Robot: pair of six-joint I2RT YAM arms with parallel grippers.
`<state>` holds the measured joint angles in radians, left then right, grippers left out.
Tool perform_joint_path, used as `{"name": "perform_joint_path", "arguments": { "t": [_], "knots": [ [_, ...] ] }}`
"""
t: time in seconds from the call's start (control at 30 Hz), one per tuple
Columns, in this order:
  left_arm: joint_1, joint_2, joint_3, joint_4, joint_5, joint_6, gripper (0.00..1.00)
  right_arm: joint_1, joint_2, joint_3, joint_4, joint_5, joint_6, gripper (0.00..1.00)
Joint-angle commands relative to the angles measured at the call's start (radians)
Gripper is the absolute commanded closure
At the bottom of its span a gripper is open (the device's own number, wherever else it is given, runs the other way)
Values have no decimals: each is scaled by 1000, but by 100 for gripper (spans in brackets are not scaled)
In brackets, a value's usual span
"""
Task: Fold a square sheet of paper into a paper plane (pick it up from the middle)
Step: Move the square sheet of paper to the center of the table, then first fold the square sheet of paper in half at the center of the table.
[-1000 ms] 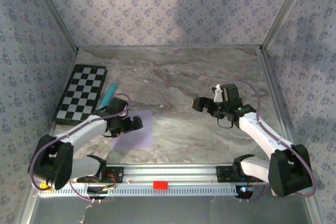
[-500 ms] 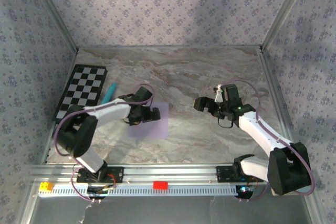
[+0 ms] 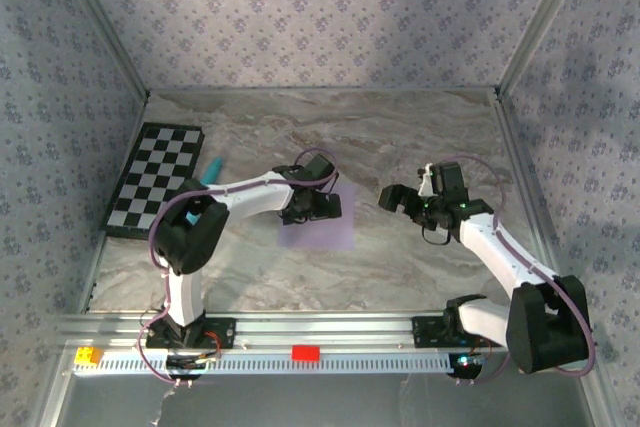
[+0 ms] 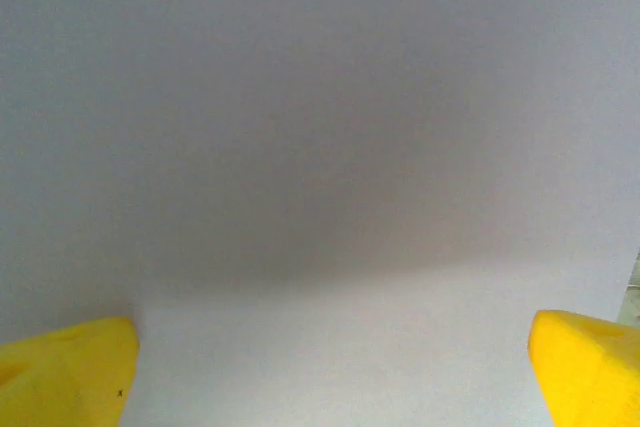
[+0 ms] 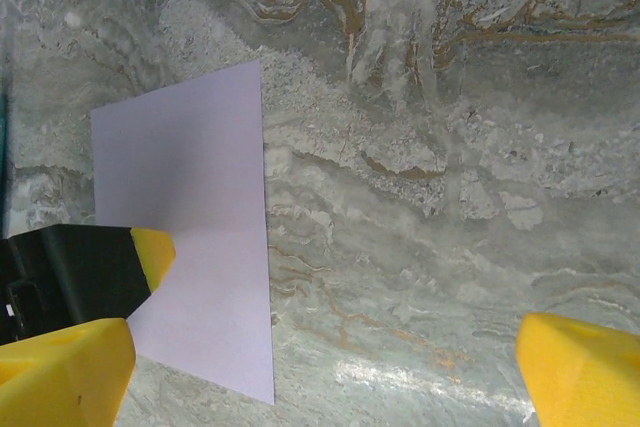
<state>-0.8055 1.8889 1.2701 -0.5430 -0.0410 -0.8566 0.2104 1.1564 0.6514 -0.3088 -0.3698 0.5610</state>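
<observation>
Square sheet of paper [image 3: 335, 234], plain lilac, left pincer [image 4: 335, 372] wide over it, right pincer [image 5: 320, 357] wide

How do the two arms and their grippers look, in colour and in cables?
The left arm and right arm have white links, black joints and looping purple cables. The left gripper and right gripper are black, with yellow fingertips.

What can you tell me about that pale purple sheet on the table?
The square sheet of paper is thin, plain, pale lilac, unmarked, with no crease to be seen. It lies flat on the marbled table, near the middle. The left gripper, jaws wide open, sits low over its middle and seems to touch it.
</observation>
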Motion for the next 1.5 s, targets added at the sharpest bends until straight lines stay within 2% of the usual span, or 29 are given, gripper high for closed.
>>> {"name": "perform_joint_path", "arguments": {
  "t": [0.0, 0.27, 0.63, 1.47],
  "knots": [
    [3, -3, 79, -99, -60, 63, 0, -5, -23, -1, -16, -46, -14, 0],
    [17, 106, 228, -256, -5, 219, 0, 7, -17, 15, -30, -75, -13, 0],
    [22, 224, 373, -390, -7, 256, 0, 18, -21, 15, -48, -69, -4, 0],
    [21, 292, 341, -365, 21, 225, 1, 19, -8, 14, -80, -32, 6, 0]
  ]
}}
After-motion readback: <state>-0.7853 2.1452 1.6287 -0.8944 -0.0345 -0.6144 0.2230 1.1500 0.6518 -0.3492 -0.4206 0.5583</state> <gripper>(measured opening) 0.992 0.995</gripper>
